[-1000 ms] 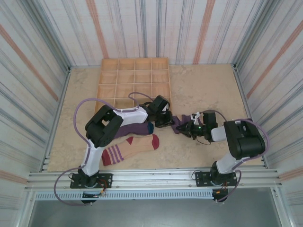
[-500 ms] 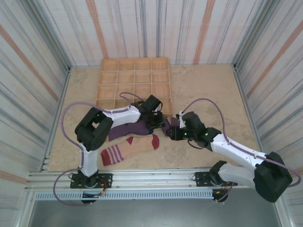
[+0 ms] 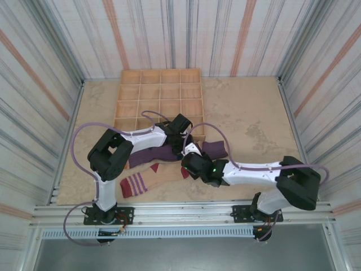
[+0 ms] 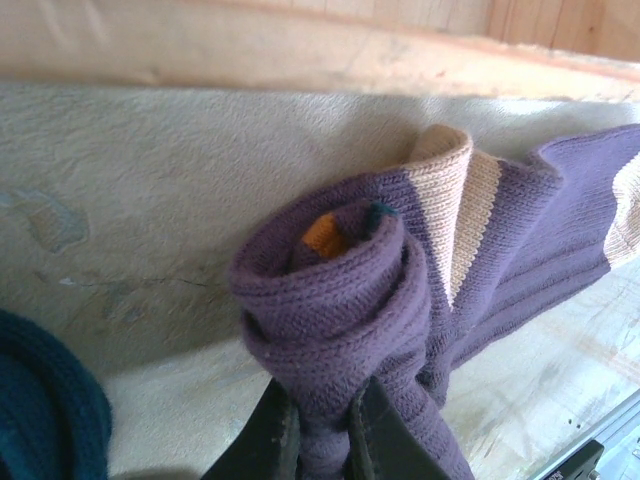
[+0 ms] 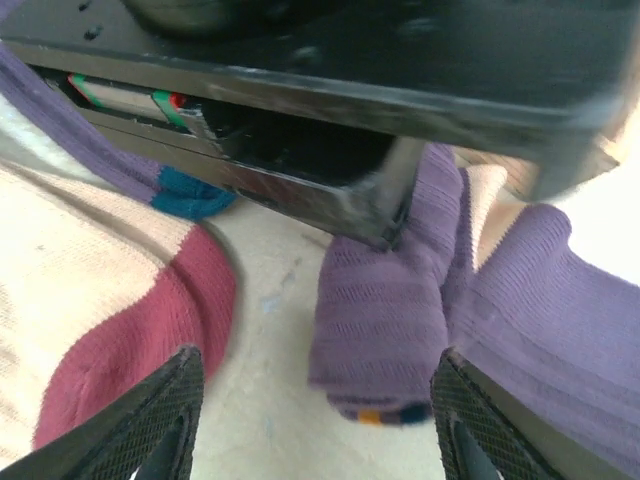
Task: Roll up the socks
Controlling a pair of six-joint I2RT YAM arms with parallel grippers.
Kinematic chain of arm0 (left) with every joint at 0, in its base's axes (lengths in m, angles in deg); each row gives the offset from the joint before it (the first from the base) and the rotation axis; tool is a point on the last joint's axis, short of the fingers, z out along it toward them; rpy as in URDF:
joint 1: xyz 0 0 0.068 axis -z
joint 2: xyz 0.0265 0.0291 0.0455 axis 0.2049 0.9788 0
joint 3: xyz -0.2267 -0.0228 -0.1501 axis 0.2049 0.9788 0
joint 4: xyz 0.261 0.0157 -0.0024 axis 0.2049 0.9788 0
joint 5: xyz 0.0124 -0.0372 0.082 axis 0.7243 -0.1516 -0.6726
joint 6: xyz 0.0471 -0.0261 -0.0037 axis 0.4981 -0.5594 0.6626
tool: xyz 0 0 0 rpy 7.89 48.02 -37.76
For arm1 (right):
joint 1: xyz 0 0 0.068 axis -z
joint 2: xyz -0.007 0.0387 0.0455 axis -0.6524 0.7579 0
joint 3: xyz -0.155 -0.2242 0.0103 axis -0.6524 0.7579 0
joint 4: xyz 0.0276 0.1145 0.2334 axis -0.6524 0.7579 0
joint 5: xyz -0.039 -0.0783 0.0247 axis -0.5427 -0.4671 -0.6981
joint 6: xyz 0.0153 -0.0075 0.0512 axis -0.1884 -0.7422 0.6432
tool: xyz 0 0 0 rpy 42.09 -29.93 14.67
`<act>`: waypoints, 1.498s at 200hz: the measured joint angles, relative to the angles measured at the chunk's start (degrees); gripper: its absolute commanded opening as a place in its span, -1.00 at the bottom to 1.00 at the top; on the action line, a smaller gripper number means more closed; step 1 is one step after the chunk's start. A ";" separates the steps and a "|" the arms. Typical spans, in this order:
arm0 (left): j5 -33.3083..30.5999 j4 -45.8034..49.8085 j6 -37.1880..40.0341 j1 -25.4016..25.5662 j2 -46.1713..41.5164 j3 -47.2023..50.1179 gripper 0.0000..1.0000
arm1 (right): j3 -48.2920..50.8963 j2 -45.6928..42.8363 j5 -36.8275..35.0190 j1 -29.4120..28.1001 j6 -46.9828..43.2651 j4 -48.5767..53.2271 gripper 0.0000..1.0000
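Note:
In the left wrist view my left gripper (image 4: 325, 400) is shut on a partly rolled purple sock (image 4: 330, 290) with a tan stripe; a bit of orange and teal shows at the roll's core. From above, the left gripper (image 3: 186, 145) holds the roll just in front of the tray, and the sock's tail (image 3: 215, 148) trails to the right. My right gripper (image 3: 189, 160) sits close below the roll, open. In its wrist view the right gripper (image 5: 317, 385) faces the purple roll (image 5: 385, 320), which shows between its open fingers (image 5: 150, 420).
A second purple sock (image 3: 149, 154) with a teal toe (image 5: 195, 195) lies flat to the left. A tan sock (image 3: 152, 176) with a red toe (image 5: 130, 340) lies in front of it. A wooden compartment tray (image 3: 161, 96) stands behind, its front wall (image 4: 300, 50) near the roll.
My right arm has swung from the right side to just in front of the roll, and its jaws have opened. The sock's tail now lies stretched out to the right. The left gripper keeps its hold.

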 measured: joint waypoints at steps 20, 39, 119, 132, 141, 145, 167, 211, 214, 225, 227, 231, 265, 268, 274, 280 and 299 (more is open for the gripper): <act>0.15 0.02 0.02 -0.07 0.00 0.00 -1.00 | -0.63 4.35 -3.08 -0.02 -1.05 -0.81 0.16; 0.09 0.04 0.02 -0.11 0.00 0.00 -1.00 | -1.11 7.74 -6.03 -0.02 -1.44 -1.66 0.10; 0.20 -1.55 0.46 -1.42 0.00 1.20 -0.54 | -2.84 13.20 -10.73 -0.04 -1.16 -6.03 -1.00; 0.17 -2.69 0.72 -1.66 0.00 1.97 -0.29 | -2.10 12.74 -9.09 0.76 -0.66 -7.63 -1.00; 0.20 -3.32 0.46 -1.88 -0.02 2.54 -0.16 | -1.09 11.89 -7.08 1.75 -0.46 -9.07 -1.00; 0.20 -3.30 0.72 -1.99 -0.02 2.69 -0.11 | -0.50 11.30 -6.16 2.36 -0.20 -9.73 -1.00; 0.42 -3.98 0.85 -2.56 -0.57 2.95 0.08 | 3.04 7.21 0.52 5.99 0.85 -13.90 -1.00; 2.29 -3.69 1.31 -3.06 -6.14 3.98 0.14 | 11.34 0.50 18.73 18.05 4.68 -21.81 -1.00; 2.34 -3.74 1.31 -3.08 -6.75 3.98 0.14 | 11.87 0.20 20.15 19.06 5.03 -22.49 -1.00; 2.34 -3.76 1.31 -3.10 -8.20 3.98 0.14 | 13.55 -0.74 25.14 22.36 6.32 -24.85 -1.00; 2.34 -3.76 1.33 -3.10 -8.48 3.98 0.14 | 13.92 -0.87 26.29 23.10 6.58 -25.42 -1.00; 2.34 -3.78 1.31 -3.10 -8.81 3.98 0.14 | 14.49 -1.05 28.02 24.09 6.93 -26.29 -1.00; 2.36 -4.13 1.29 -3.10 -9.44 4.33 0.10 | 18.69 -0.72 45.35 34.80 11.69 -34.29 -1.00; 2.36 -4.11 1.31 -3.10 -9.44 4.37 0.10 | 18.91 -0.50 46.75 35.67 12.17 -34.86 -1.00; 2.36 -4.09 1.29 -3.10 -9.44 4.42 0.10 | 19.23 0.07 49.40 37.24 12.94 -36.00 -1.00; 2.36 -4.13 1.31 -3.10 -9.38 4.42 0.10 | 19.52 0.72 51.95 38.71 13.92 -37.07 -1.00; 2.36 -4.22 1.31 -2.97 -9.29 4.44 0.11 | 20.17 3.28 60.19 43.60 17.35 -40.59 -1.00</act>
